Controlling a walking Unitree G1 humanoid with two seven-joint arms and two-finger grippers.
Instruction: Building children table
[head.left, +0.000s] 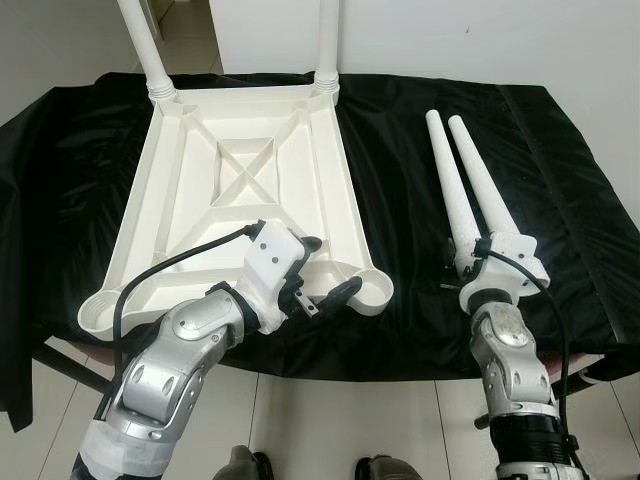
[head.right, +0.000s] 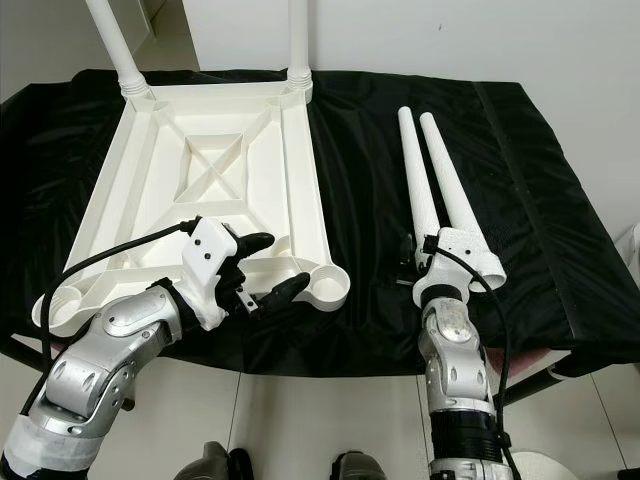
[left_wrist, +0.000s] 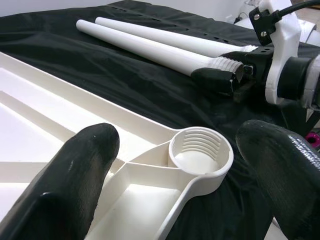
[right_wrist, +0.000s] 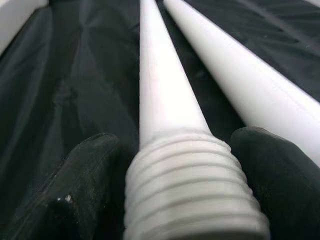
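The white plastic table top (head.left: 330, 190) lies upside down on a black cloth. Two white legs (head.left: 145, 50) (head.left: 328, 40) stand screwed into its far corners. My left gripper (head.left: 325, 270) is open over the near right corner, its fingers either side of the empty threaded socket (left_wrist: 200, 155). Two loose white legs lie side by side on the cloth to the right. My right gripper (right_wrist: 175, 145) is open around the threaded end of the left loose leg (head.left: 448, 175), which rests on the cloth. The other loose leg (head.left: 485, 185) lies just beside it.
The black cloth (head.left: 560, 200) covers the whole work table, whose near edge runs just in front of my arms. Light floor tiles (head.left: 330, 420) lie below. A white wall (head.left: 480, 40) stands behind the table.
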